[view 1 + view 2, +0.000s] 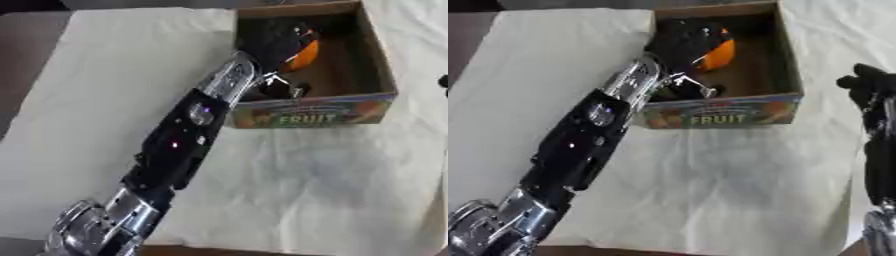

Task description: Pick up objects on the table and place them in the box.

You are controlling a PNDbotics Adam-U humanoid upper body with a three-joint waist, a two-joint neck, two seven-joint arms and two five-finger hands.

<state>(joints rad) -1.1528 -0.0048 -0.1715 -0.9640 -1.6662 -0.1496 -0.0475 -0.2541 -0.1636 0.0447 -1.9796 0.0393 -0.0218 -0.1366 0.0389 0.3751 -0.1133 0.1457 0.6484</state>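
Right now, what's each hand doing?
Left hand: inside the box, open beside an orange object.
Right hand: idle at the right edge, fingers unclear.

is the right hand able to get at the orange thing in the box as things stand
Probably not yet. The left hand is already inside the box, fingers open beside the orange thing. The right hand sits outside the box's right wall.
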